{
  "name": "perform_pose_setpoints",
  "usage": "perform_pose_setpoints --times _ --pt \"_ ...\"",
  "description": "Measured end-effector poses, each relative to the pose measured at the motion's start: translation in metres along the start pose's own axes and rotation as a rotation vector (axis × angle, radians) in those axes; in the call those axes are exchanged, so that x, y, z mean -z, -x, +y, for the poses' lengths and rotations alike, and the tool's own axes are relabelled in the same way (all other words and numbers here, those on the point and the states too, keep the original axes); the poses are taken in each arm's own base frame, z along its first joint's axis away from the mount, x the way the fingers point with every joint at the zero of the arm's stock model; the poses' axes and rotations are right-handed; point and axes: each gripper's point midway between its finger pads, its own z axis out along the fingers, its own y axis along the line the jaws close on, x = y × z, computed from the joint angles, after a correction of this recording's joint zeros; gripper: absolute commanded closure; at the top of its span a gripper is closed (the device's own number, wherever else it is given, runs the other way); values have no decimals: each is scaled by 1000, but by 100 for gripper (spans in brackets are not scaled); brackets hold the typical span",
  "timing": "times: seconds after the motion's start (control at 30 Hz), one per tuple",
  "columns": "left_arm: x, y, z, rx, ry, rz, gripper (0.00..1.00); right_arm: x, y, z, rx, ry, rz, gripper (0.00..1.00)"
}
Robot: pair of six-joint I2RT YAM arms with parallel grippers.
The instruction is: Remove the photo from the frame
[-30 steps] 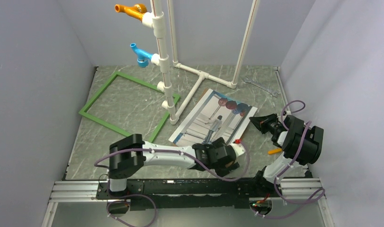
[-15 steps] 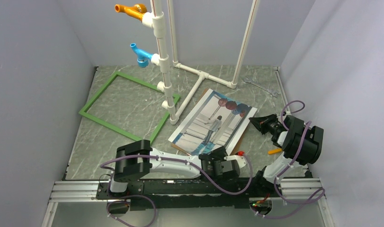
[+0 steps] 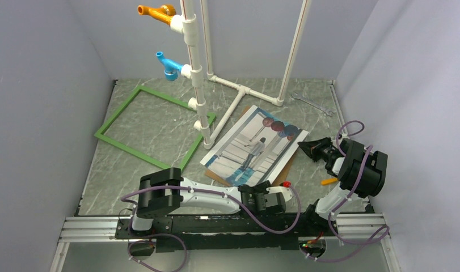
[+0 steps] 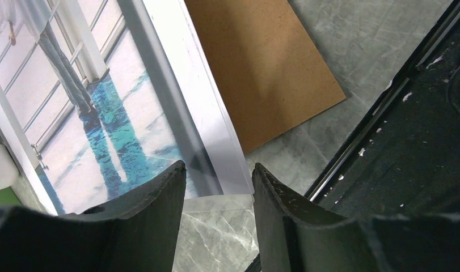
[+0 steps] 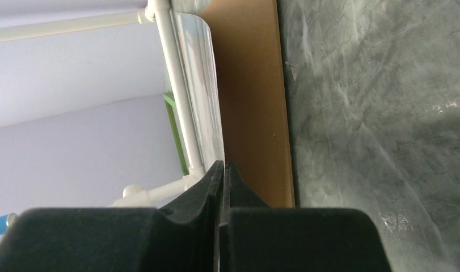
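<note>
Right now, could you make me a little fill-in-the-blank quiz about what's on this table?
1. The frame, lying on the table with nothing in it, is coloured ____.
2. The photo rests partly on a plain ____ backing board.
3. The right gripper has its jaws ____ at the photo's edge.
4. The left gripper, at the photo's near corner, has its jaws ____.

Missing words: green; brown; shut; open.

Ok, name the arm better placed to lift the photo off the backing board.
Right, probably: right gripper shut on the photo, its edge raised; left gripper open astride the near corner.
</note>
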Motion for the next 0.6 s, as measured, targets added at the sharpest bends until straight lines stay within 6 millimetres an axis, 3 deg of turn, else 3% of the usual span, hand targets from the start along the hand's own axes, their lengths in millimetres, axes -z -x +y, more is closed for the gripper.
perform_pose_setpoints --times 0.2,0.37,0.6 --pt "0 -1 2 -2 9 4 51 0 -1 -2 10 -5 5 76" --pt "-2 -1 7 9 16 7 53 0 -2 -2 20 -4 7 71" --pt "-1 2 18 52 27 2 53 1 -5 -8 20 -25 17 53"
